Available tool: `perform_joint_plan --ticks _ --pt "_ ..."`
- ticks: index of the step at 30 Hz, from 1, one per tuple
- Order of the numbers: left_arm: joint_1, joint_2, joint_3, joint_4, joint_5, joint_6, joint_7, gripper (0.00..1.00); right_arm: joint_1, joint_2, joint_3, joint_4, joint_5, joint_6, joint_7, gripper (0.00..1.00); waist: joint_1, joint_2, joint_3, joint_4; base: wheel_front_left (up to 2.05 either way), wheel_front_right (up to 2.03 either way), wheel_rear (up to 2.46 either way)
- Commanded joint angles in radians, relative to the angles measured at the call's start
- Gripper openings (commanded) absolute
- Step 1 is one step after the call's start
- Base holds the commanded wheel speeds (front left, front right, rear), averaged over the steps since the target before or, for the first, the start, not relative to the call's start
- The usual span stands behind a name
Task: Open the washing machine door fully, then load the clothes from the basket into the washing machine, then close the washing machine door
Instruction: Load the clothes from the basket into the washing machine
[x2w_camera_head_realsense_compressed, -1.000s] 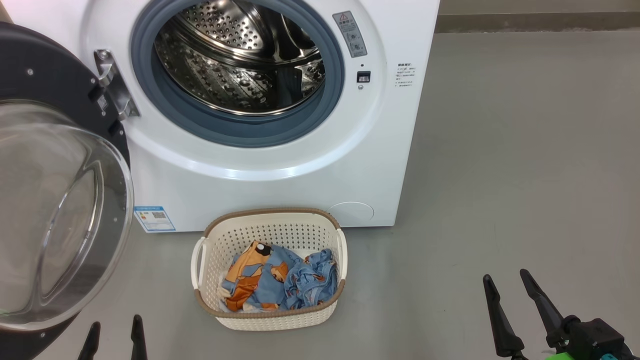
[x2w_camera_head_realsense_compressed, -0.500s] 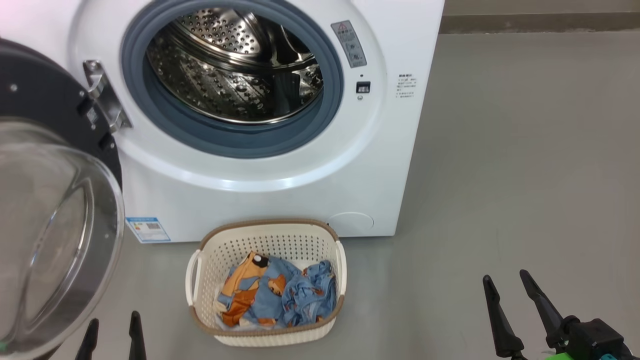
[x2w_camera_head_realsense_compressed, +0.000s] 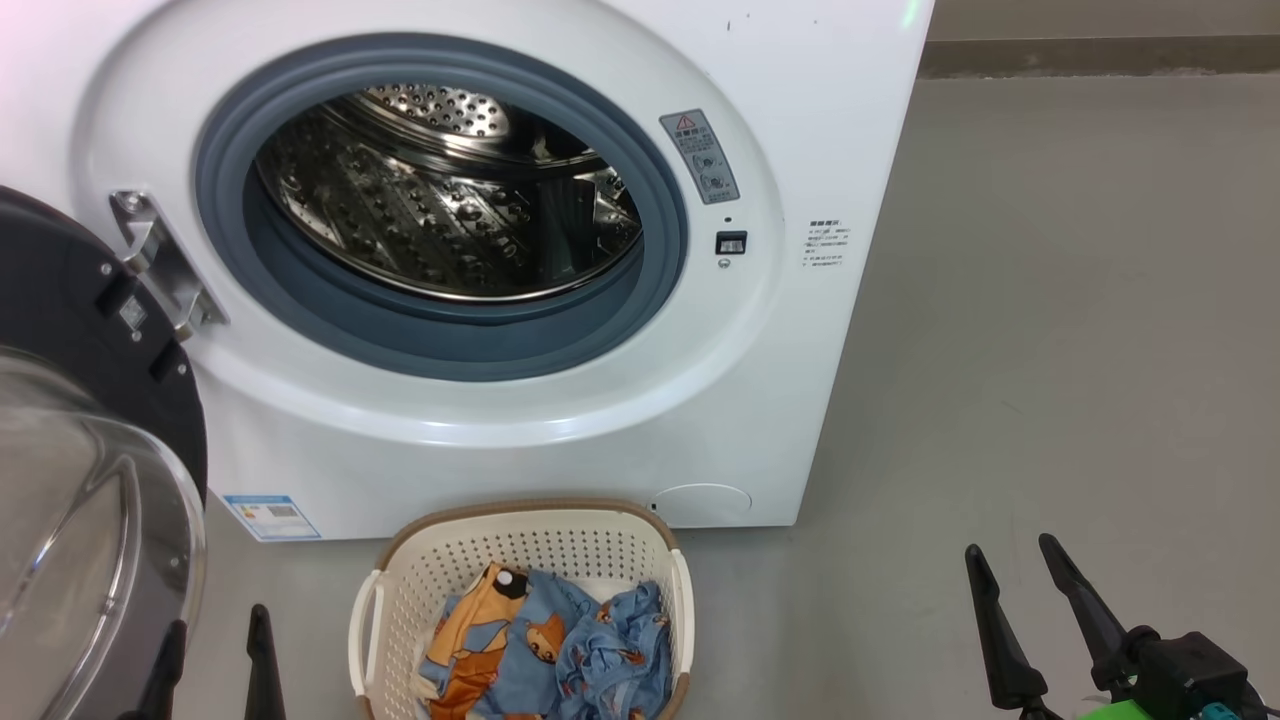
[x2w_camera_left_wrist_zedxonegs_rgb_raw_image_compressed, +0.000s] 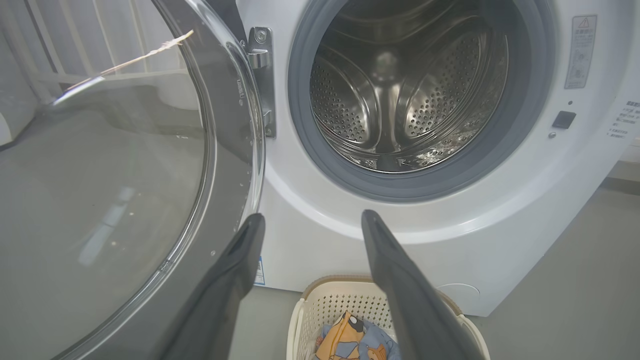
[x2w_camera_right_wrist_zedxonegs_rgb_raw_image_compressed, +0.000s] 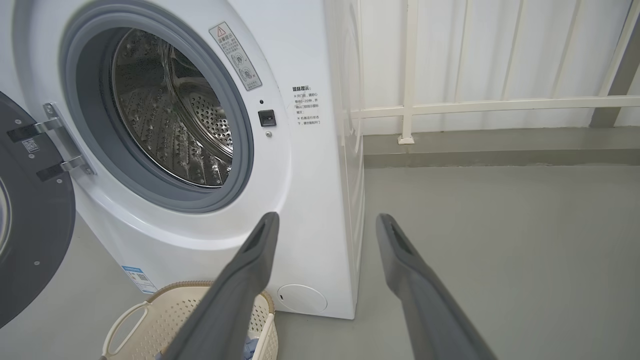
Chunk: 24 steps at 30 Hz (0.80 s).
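Grippers: left gripper (x2w_camera_head_realsense_compressed: 218, 620) and right gripper (x2w_camera_head_realsense_compressed: 1008, 546) sit low in frame, both spread wide and empty, fingers aimed up-frame, likely ready for the laundry.
Basket: basket (x2w_camera_head_realsense_compressed: 520, 507) on the floor (x2w_camera_head_realsense_compressed: 1050, 350), bottom centre, long side across; clothes (x2w_camera_head_realsense_compressed: 540, 655) heaped inside.
Door: washing machine door (x2w_camera_head_realsense_compressed: 60, 300) swung out at left, clearing the opening.
Machine: washing machine (x2w_camera_head_realsense_compressed: 500, 470), upper centre, drum (x2w_camera_head_realsense_compressed: 440, 230) facing outward.

Left gripper (x2w_camera_head_realsense_compressed: 218, 617) and right gripper (x2w_camera_head_realsense_compressed: 1010, 543) point forward, fingers spread wide.

clothes (x2w_camera_head_realsense_compressed: 545, 665) in basket (x2w_camera_head_realsense_compressed: 520, 545), before washing machine (x2w_camera_head_realsense_compressed: 780, 400)
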Motion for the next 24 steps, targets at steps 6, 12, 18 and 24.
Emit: perform_joint_plan --ticks 6,12,18,24 --pt "-0.029 0.013 0.035 -0.024 -0.005 0.007 -0.006 1.0 -0.032 -0.009 0.022 -0.019 0.002 0.003 -0.007 1.0 0.0 0.0 -0.002 -0.001 0.16 -0.16 0.0" --pt "-0.014 0.013 0.021 -0.031 -0.007 0.008 -0.006 1.0 -0.027 -0.009 0.024 -0.015 0.001 0.003 -0.007 1.0 0.0 0.0 -0.005 -0.002 0.0 0.0 0.0" --pt "-0.003 0.013 0.007 -0.041 0.001 0.014 -0.006 1.0 -0.024 -0.009 0.024 -0.015 0.001 0.003 -0.007 1.0 0.0 0.0 -0.006 -0.004 0.0 0.0 0.0" --pt "0.001 0.013 -0.003 -0.046 -0.008 0.017 -0.006 1.0 -0.02 -0.008 0.021 -0.013 0.003 0.003 -0.007 1.0 0.0 0.0 -0.003 -0.003 0.0 0.0 0.0"
